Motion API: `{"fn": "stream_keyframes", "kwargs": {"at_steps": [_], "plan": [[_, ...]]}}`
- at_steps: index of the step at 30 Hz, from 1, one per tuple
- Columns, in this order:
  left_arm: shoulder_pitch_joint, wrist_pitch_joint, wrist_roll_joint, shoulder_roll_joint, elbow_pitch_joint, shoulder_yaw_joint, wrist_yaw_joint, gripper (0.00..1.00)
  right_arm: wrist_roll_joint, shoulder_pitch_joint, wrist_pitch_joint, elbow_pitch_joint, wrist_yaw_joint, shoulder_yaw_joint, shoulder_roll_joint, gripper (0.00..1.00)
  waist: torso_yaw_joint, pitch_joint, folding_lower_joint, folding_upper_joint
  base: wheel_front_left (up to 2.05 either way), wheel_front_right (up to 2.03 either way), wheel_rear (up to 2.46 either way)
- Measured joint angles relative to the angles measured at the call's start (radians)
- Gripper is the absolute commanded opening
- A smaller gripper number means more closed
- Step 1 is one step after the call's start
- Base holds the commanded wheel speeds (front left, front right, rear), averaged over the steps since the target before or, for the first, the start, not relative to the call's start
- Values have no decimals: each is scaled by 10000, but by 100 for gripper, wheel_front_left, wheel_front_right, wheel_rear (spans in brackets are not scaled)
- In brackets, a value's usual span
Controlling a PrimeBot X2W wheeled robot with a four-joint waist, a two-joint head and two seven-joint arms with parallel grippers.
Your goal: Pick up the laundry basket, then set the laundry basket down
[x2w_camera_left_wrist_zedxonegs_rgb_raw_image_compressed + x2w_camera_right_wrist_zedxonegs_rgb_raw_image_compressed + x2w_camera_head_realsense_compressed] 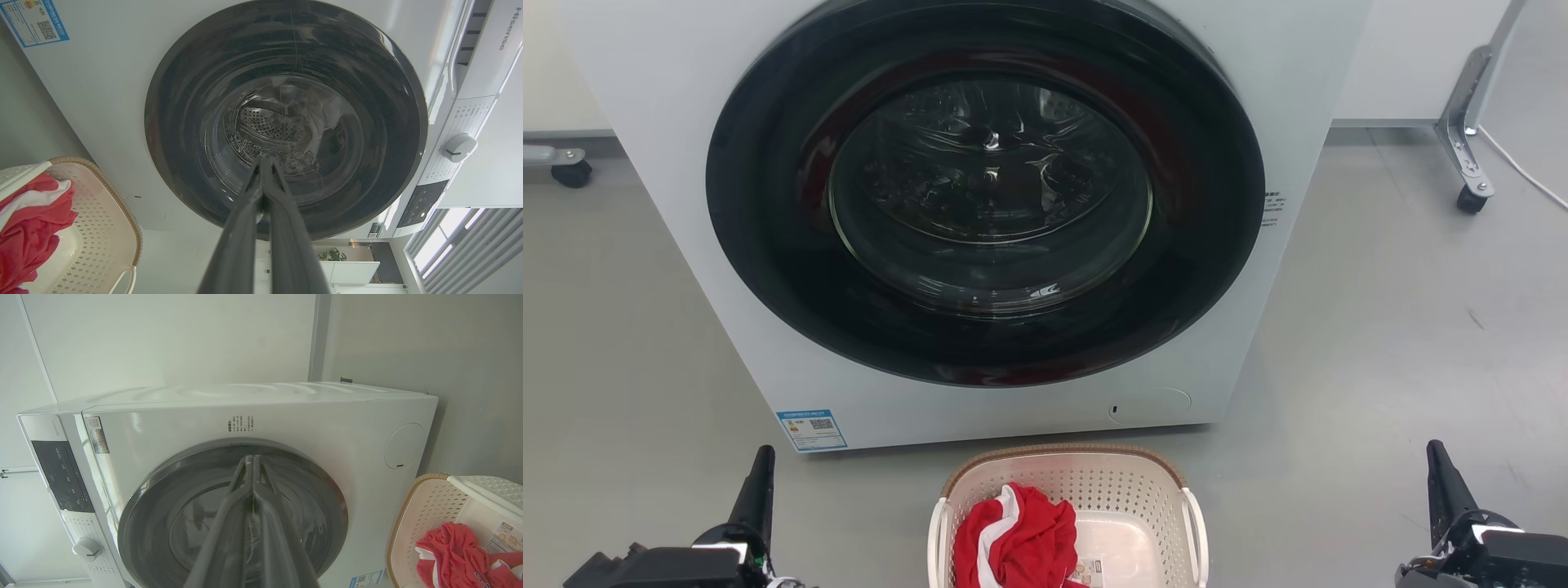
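Observation:
The laundry basket, cream-white and perforated with a brown woven-look rim, stands on the floor just in front of the washing machine, at the bottom middle of the head view. A red and white garment lies in it, and a label sticker shows on its base. White loop handles sit on its left and right sides. My left gripper is shut, well to the basket's left. My right gripper is shut, far off to its right. Both hold nothing. The basket appears at the left wrist view's lower left, and the basket at the right wrist view's lower right.
A white front-loading washing machine with a shut dark round door rises straight ahead. A metal leg on a caster stands at the right rear, another caster at the far left. Grey floor lies on both sides of the basket.

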State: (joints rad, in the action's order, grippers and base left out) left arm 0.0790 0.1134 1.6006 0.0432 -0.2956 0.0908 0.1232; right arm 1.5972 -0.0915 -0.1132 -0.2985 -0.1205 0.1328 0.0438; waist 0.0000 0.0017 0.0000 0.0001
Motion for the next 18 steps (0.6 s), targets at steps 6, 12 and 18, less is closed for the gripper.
{"fn": "stream_keyframes", "kwargs": {"at_steps": [6, 12, 18], "plan": [[0, 0, 0, 0, -2, 0, 0, 0, 0, 0, -2, 0, 0, 0, 0, 0, 0, 0, 0, 0, 0, 0, 0], [0, 0, 0, 0, -2, 0, 0, 0, 0, 0, -2, 0, 0, 0, 0, 0, 0, 0, 0, 0, 0, 0, 0], [0, 0, 0, 0, -2, 0, 0, 0, 0, 0, 0, 0, 0, 0, 0, 0, 0, 1, 0, 0, 0, 0, 0]]}}
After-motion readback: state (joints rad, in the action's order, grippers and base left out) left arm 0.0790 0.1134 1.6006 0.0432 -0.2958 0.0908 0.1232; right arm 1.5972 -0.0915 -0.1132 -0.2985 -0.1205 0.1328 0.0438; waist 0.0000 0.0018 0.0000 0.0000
